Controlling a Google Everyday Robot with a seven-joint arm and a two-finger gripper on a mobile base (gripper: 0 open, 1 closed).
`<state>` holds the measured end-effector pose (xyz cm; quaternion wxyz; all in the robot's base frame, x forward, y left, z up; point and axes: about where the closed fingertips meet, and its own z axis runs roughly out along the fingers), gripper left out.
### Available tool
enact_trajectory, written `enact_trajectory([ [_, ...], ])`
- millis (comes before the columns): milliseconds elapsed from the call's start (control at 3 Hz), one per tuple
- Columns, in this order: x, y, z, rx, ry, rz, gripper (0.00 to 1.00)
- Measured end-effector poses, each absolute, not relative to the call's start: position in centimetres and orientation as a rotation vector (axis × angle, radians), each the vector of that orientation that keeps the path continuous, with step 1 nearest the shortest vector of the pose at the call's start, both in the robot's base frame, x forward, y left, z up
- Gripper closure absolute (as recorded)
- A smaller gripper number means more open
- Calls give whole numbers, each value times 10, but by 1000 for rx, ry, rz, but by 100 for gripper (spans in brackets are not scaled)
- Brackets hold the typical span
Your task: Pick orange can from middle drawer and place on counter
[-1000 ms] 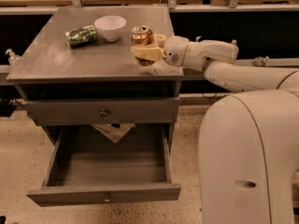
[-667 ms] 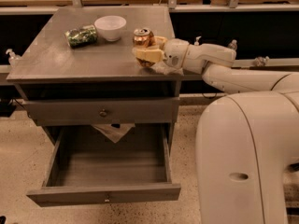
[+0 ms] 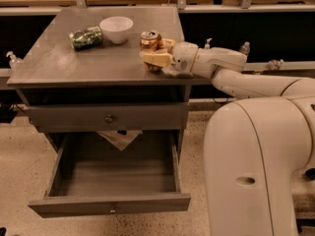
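The orange can (image 3: 149, 37) stands upright on the counter (image 3: 74, 65), near its right edge. My gripper (image 3: 155, 49) reaches in from the right and is opening around the can, with one pale finger (image 3: 153, 58) in front of it and the other behind. The can's lower half is hidden by the front finger. The middle drawer (image 3: 108, 204) is pulled out below, and its inside shows nothing.
A white bowl (image 3: 116, 27) and a green patterned can (image 3: 85, 37) lying on its side sit at the counter's back. The upper drawer (image 3: 108, 118) is closed. My white base (image 3: 261, 166) fills the right foreground. Crumpled paper (image 3: 118, 137) shows behind the open drawer.
My arm has shifted slightly left and down with the can. The can stays in the gripper at nearly the same spot on the counter.
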<state>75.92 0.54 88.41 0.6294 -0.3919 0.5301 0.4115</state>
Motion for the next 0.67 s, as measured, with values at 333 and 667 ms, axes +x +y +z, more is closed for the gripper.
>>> enact_trajectory([
  [333, 759, 9, 885, -904, 1206, 941, 32],
  [667, 759, 13, 886, -910, 1199, 940, 9],
])
